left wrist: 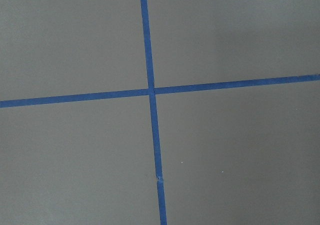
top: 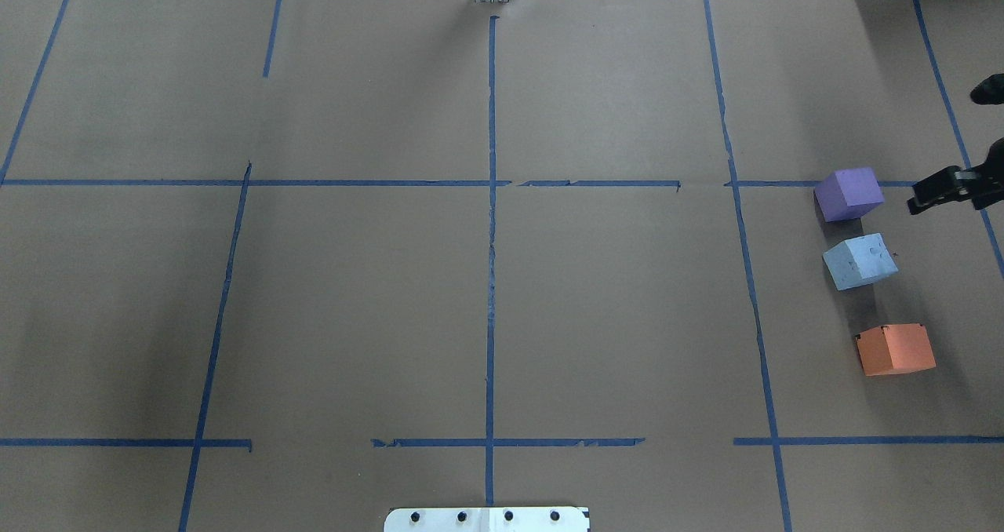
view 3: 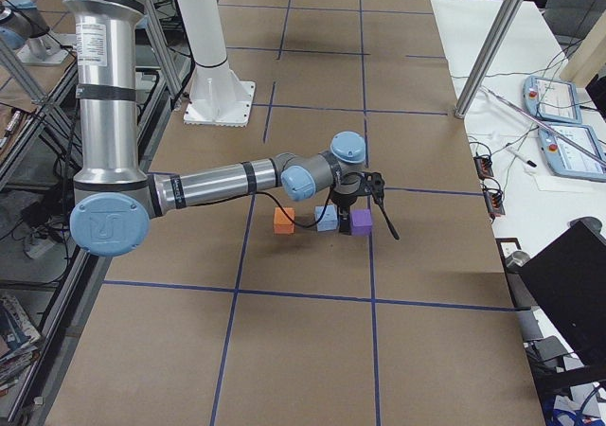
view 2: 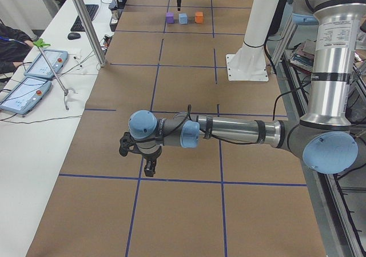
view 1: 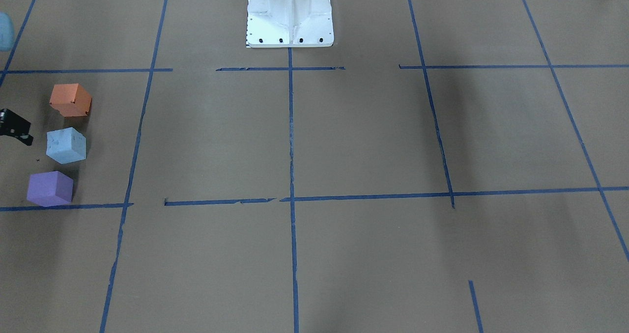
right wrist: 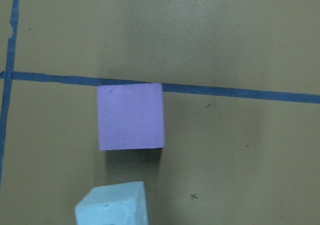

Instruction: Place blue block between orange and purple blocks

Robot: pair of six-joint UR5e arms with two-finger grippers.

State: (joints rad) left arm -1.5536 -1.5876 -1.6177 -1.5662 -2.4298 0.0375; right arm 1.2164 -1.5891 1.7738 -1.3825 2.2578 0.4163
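Standing at the tabletop [top: 486,281], brown paper gridded with blue tape [top: 492,226]. Far on the robot's right side, three blocks sit in one row. The blue block [top: 860,261] is in the middle, between the purple block [top: 849,194] and the orange block [top: 896,349]. It is turned slightly askew, with a small gap on each side. The purple block's far edge meets a tape line.

The right end effector [top: 941,189] hangs just beside the purple block, mostly cut off at the frame edge. It grips no block; finger spread cannot be told. The left end effector [view 2: 150,167] hangs over bare paper at the other end, well apart; cannot tell its state either.
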